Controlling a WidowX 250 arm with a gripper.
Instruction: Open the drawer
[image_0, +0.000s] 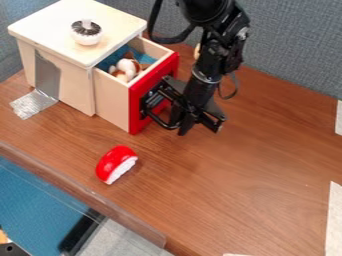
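Drawer (111, 106), just one, sits partly out of a single wooden cabinet (63, 85) at the upper left of the worktop (220, 175). Its red front faces the lower right, and its long axis runs that way from the upper left. The sides are smooth, pale wood; inside lie a rounded brown-and-white item (127, 66) and blue material (117, 56). One black hand (186, 115) hangs beside the red front; how far open it is, or whether it has hold of anything, I cannot tell. One round, black-and-white knob (86, 34) stands on the flat cabinet top. Shiny, crinkled silver tape (30, 104) runs from the cabinet's side onto the wood-grained worktop. One glossy red, half-round piece (112, 161) with a rough white face lies near the drawer.
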